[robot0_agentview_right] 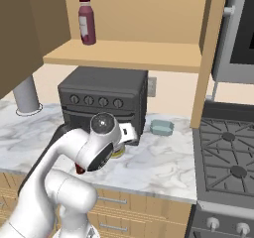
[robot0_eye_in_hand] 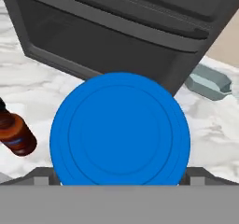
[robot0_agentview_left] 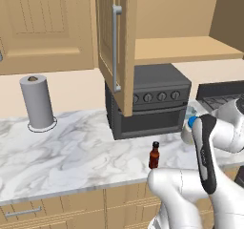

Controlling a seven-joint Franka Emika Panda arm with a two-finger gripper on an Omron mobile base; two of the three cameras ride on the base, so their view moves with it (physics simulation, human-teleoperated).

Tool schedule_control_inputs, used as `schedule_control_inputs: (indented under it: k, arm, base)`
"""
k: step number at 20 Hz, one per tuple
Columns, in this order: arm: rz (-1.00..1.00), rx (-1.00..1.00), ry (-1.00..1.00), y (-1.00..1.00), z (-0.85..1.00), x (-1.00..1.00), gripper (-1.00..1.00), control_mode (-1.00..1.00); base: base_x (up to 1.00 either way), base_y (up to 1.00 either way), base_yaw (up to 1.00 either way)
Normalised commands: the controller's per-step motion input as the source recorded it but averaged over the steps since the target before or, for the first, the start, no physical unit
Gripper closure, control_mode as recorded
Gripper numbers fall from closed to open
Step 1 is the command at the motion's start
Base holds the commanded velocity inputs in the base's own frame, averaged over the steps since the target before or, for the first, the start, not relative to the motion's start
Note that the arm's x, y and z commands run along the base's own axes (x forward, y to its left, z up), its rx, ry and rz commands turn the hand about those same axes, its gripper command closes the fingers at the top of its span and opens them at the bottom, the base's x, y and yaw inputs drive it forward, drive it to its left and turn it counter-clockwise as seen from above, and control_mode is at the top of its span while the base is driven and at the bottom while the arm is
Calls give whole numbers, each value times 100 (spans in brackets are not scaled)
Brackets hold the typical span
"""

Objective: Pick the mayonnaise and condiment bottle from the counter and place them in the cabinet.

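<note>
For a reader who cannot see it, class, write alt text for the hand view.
A round blue lid, seen from straight above, takes up the middle of the picture, over a marbled counter. Behind it stands a dark toaster oven, with a brown bottle at the left edge and a pale green dish at the right.

The blue screw lid of the mayonnaise point(robot0_eye_in_hand: 120, 130) sits close under the camera, seen from straight above, with a dark finger tip point(robot0_eye_in_hand: 41, 176) showing just past its edge on either side. Left of it lies the condiment bottle point(robot0_eye_in_hand: 16, 135), brown, on the marbled counter point(robot0_eye_in_hand: 215, 129). Beyond the lid stands a dark toaster oven point(robot0_eye_in_hand: 107, 36), and to its right a small pale-green dish point(robot0_eye_in_hand: 209, 84)
</note>
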Motion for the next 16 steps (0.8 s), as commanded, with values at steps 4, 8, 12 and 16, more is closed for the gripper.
schedule_control_inputs:
  k: [4,8,12,16]
  arm:
    - [0,-11,-12,38,51,-27,100,-100]
    - [0,-6,-5,28,57,-22,100,-100]
    - [0,0,0,21,63,-20,100,-100]
    - [0,0,0,18,56,-17,100,-100]
  base:
    - [0,0,0]
    - [0,0,0]
    - [0,0,0]
    - [0,0,0]
